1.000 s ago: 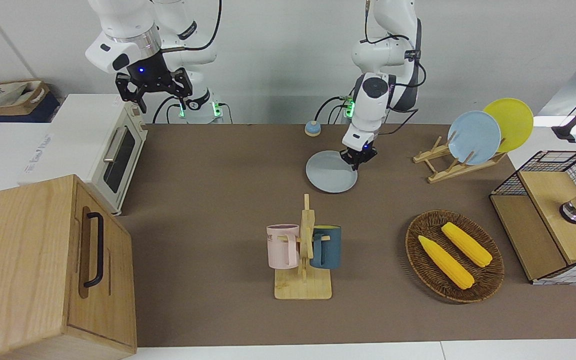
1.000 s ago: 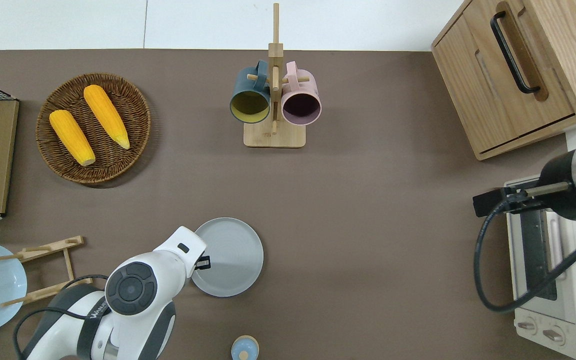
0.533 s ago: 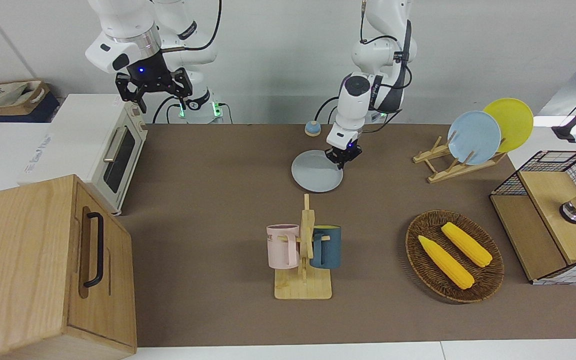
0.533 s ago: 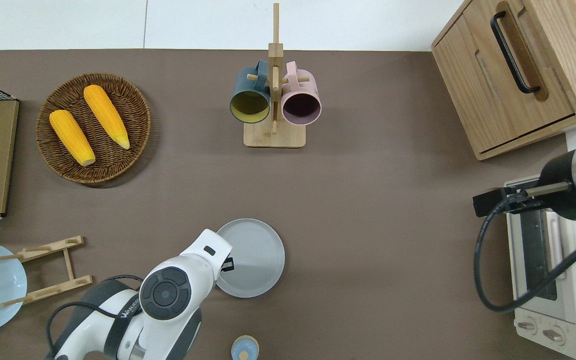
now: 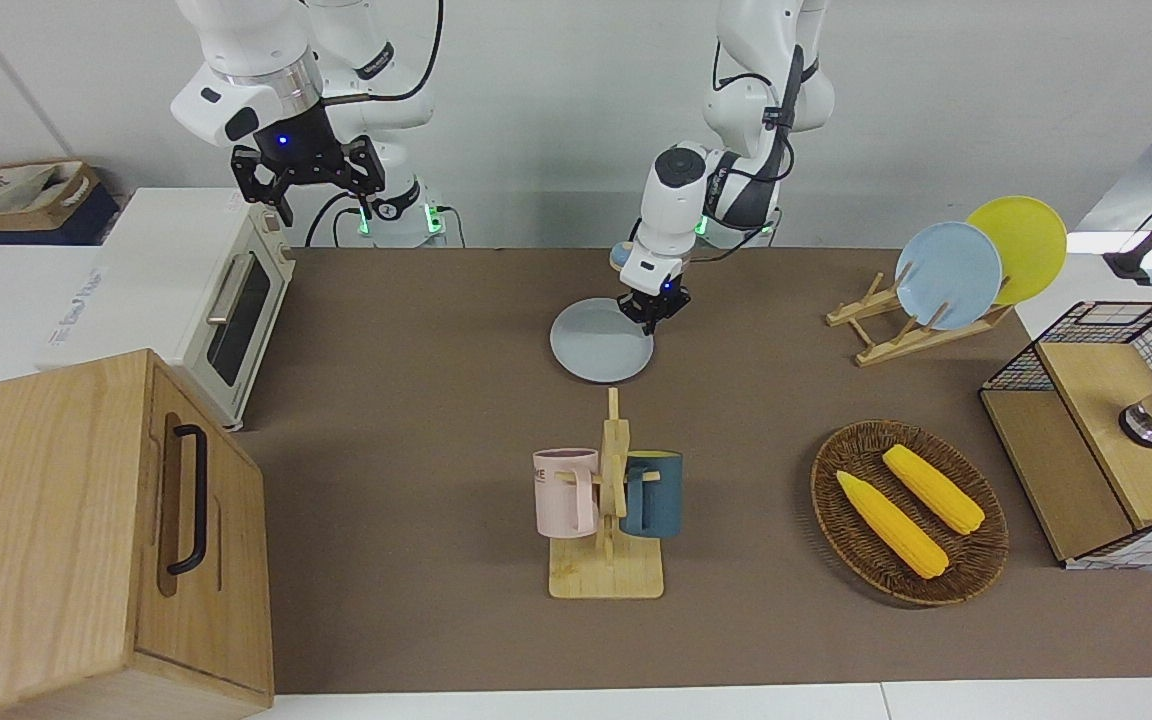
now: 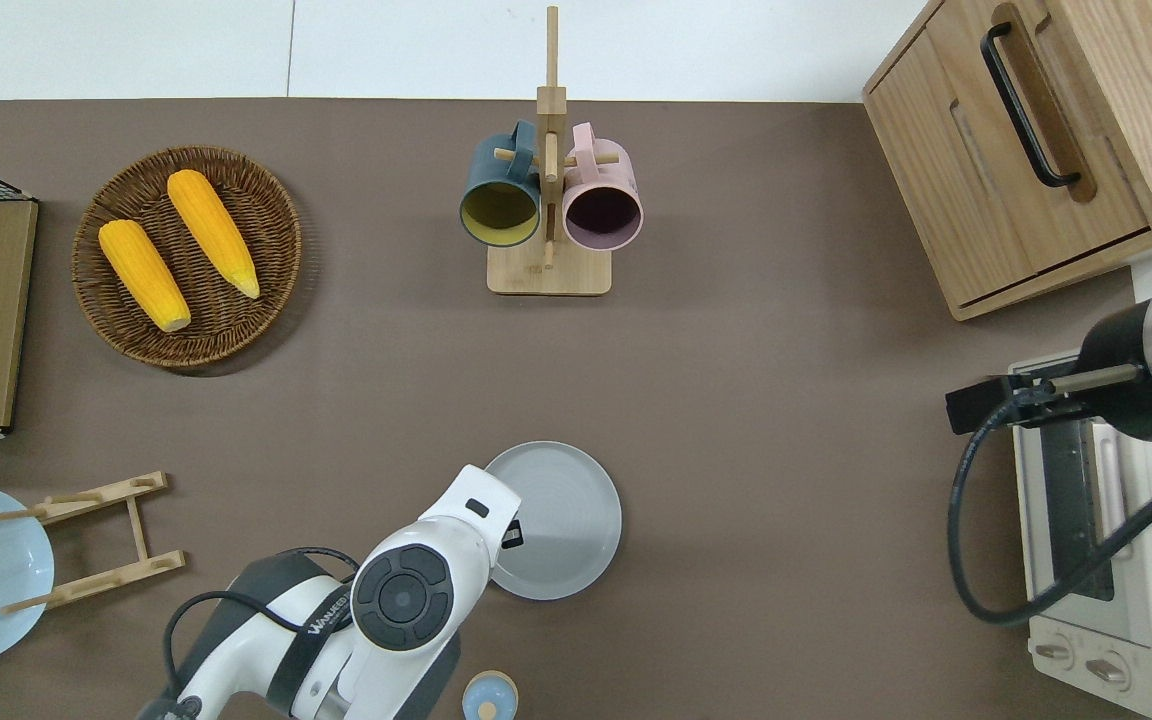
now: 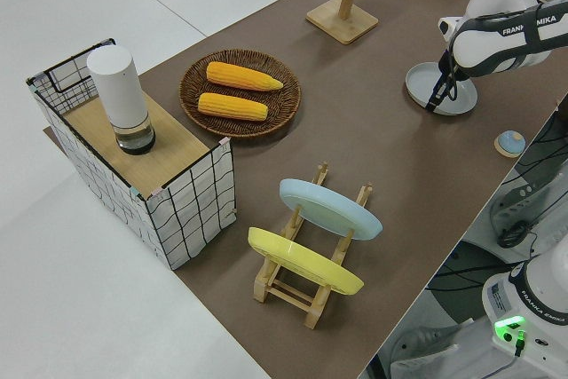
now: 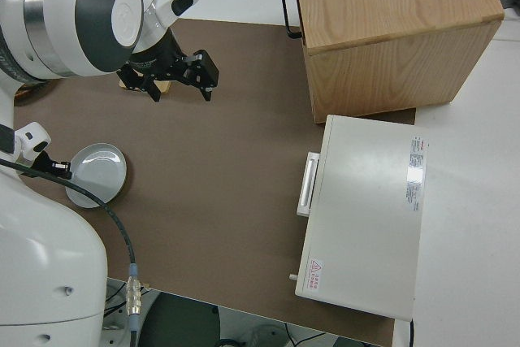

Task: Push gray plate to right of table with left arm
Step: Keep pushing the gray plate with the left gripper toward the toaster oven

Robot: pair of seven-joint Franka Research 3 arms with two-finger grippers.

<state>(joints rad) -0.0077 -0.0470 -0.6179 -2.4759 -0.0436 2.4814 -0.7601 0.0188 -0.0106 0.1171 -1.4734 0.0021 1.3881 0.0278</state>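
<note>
Gray plate (image 6: 561, 520) flat on surface (image 6: 756, 480), mid-length, near robots' edge. Left gripper (image 5: 652, 312) low, touching plate rim on left-arm side; jaws shut. Right arm parked, jaws (image 5: 308, 180) apart.

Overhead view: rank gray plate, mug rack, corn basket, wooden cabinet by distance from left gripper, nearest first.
From the left gripper:
1. Gray plate: the gripper is at its rim, on the left arm's side.
2. Mug rack: farther from the robots, mid-table.
3. Corn basket: toward the left arm's end.
4. Wooden cabinet: at the right arm's end, farthest.
</note>
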